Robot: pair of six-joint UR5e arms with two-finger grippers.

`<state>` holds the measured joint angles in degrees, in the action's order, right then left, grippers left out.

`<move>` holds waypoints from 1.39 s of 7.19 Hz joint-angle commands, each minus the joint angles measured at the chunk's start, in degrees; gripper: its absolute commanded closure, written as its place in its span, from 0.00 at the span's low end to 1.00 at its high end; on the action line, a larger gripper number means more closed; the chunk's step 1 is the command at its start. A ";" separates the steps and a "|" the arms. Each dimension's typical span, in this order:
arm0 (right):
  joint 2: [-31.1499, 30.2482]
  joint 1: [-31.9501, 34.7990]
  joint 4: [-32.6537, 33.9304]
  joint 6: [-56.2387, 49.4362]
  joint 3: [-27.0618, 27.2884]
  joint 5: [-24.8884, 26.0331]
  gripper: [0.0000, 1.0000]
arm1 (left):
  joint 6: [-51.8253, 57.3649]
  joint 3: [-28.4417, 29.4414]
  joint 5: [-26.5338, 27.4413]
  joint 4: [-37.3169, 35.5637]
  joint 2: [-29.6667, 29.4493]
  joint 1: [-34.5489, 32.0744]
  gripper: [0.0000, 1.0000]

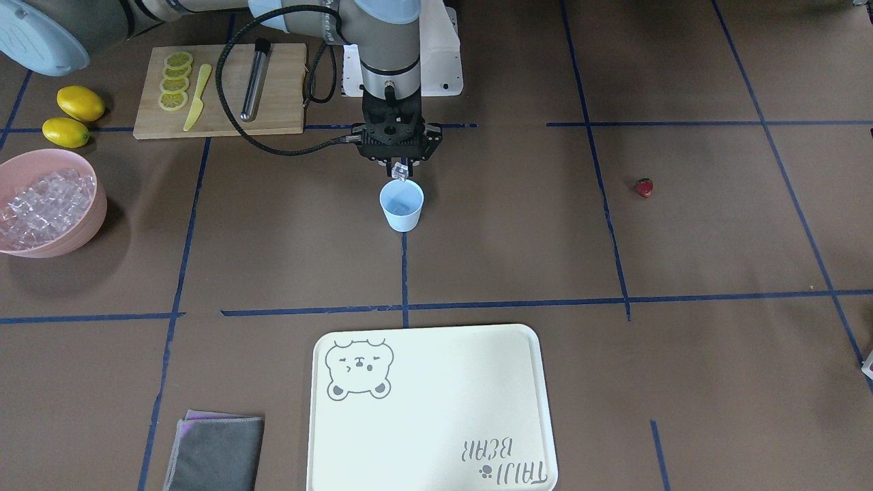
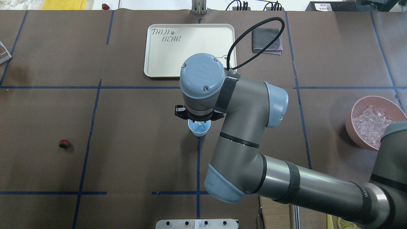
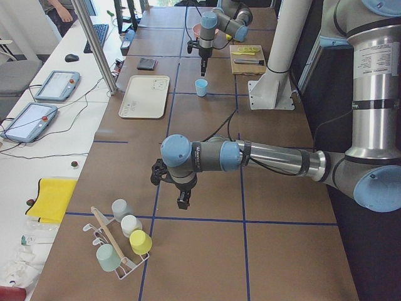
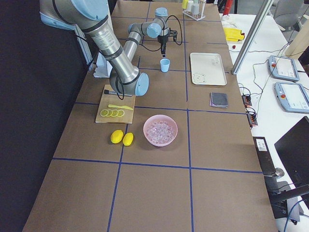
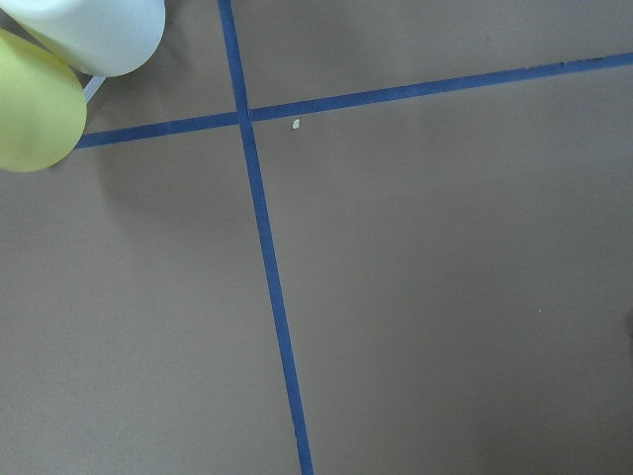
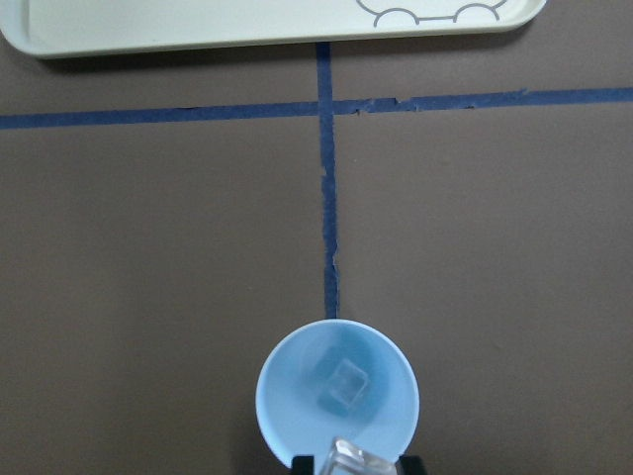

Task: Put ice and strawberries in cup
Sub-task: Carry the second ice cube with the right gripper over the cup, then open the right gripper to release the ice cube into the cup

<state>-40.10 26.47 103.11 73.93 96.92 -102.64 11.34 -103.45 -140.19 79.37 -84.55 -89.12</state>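
At the front-facing view's left edge a pink bowl [image 1: 83, 235] holds a heap of ice [image 1: 44, 201]. Two lemons [image 1: 80, 102] lie behind it, and beside them is a cutting board [image 1: 286, 88] with lemon slices [image 1: 175, 83], a yellow knife [image 1: 197, 97] and a metal tube [image 1: 255, 80]. A grey cloth [image 1: 217, 453] lies at the near edge. At centre the right gripper [image 1: 401, 169] hangs over the cup [image 1: 402, 217], fingers closed on a clear cube [image 6: 361, 459] just above the rim. A second cube [image 6: 346, 382] lies inside. Seen from overhead, the wrist hides most of the cup. A cream tray [image 1: 436, 409] lies nearer the operators. The strawberry [image 1: 644, 187] sits well apart to the right. The left gripper [image 3: 183, 200] hovers near a cup rack [image 3: 122, 241]; I cannot tell how it stands.
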 commanded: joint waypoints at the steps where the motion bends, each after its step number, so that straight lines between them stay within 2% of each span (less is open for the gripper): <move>1: 0.55 -0.54 -0.10 0.34 -1.90 0.95 0.88 | 0.00 0.01 0.00 0.00 0.00 0.00 0.00; 2: 0.47 -0.54 -0.10 -0.01 -1.99 1.03 0.77 | 0.00 0.01 0.00 0.00 0.00 0.00 0.00; 3: 0.12 -0.45 -0.10 -0.62 -1.99 1.82 0.21 | 0.00 -0.08 0.00 0.00 0.00 0.00 0.00; 4: 0.03 -0.45 -0.10 -2.28 -1.91 2.17 0.01 | 0.00 -0.08 0.00 0.00 0.00 0.00 0.00; 7: -0.06 0.85 -0.10 -2.65 -0.95 1.31 0.01 | 0.00 -0.08 0.00 0.00 0.00 0.00 0.00; 8: -2.93 2.69 -0.10 -4.04 2.19 0.34 0.01 | 0.00 -0.08 0.00 0.00 0.00 0.00 0.00; 10: -15.04 9.26 -0.28 -18.48 13.86 -4.29 0.01 | 0.00 -0.08 0.00 0.00 0.00 0.00 0.00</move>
<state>-48.72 31.70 102.89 63.53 104.47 -103.97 11.34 -103.54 -140.19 79.36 -84.55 -89.12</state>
